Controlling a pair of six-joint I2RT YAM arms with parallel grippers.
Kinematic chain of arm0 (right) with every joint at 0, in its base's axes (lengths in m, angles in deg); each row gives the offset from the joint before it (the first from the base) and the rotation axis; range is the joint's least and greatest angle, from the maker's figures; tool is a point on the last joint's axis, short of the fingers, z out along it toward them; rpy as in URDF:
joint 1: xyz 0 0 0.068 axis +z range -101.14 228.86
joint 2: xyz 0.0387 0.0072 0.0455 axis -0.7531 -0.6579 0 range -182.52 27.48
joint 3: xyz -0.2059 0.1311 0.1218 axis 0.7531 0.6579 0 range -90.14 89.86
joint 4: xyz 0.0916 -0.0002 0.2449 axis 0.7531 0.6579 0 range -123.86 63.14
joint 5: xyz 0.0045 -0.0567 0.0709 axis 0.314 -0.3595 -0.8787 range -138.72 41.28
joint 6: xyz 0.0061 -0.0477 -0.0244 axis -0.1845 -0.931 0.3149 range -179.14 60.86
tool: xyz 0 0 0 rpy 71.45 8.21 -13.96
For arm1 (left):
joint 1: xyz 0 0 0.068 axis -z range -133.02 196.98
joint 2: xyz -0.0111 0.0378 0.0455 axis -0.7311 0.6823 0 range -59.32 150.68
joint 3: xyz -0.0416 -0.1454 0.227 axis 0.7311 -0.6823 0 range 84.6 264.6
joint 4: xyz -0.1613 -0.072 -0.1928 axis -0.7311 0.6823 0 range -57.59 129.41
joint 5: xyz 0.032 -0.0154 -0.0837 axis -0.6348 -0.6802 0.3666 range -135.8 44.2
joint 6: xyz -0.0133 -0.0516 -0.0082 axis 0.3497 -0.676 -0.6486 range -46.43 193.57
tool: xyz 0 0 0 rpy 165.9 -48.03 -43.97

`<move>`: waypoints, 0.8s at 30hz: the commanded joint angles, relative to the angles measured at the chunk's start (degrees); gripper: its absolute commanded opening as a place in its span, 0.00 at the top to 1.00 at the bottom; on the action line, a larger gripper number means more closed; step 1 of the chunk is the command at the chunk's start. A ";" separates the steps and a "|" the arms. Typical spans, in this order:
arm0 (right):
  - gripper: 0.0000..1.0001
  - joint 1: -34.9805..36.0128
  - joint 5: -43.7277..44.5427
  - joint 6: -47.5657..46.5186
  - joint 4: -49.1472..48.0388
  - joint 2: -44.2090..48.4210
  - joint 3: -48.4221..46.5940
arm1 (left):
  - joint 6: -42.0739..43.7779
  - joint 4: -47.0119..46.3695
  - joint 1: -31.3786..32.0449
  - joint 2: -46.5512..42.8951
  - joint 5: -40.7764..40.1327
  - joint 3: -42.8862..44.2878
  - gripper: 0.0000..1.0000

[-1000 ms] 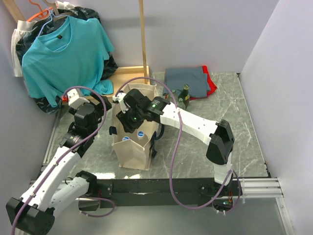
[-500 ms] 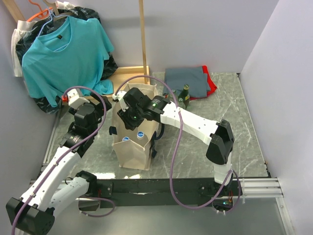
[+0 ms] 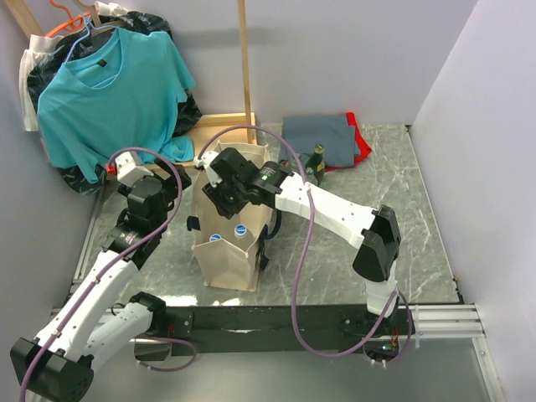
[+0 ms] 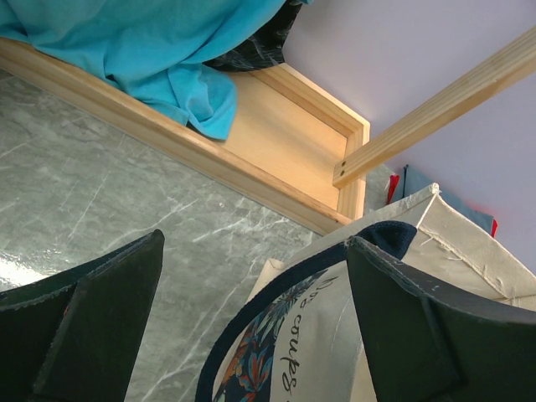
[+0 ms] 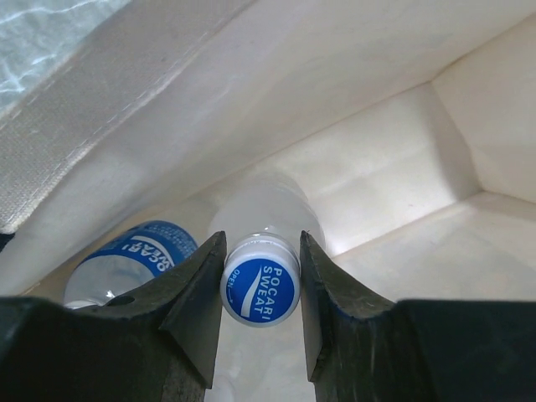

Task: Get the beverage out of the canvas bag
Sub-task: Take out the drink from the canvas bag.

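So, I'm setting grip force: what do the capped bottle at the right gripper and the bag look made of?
Bottle: cloudy translucent plastic, probably; glossy blue printed cap, likely plastic too. Canvas bag: matte beige woven cloth; the weave shows along its hem.

The left arm (image 3: 100, 280) and right arm (image 3: 331, 213) are white shells broken by chunky black joint housings. A grey-purple cable (image 3: 299, 268) loops along each. A green light (image 3: 262, 177) glows on the right wrist. The jaws are matte black, angular wedges.
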 commanded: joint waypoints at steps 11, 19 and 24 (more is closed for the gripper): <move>1.00 -2.19 7.34 0.37 -6.51 3.10 -3.57 | 0.69 -1.70 -0.09 -0.26 0.26 -0.57 0.04; 1.00 -4.38 10.24 1.78 -10.29 4.06 -1.03 | 0.78 -1.69 -0.09 0.26 0.26 -0.30 0.04; 1.00 -6.58 11.12 3.71 -15.04 6.35 2.84 | 0.87 -1.61 -0.09 0.44 0.17 -0.39 0.04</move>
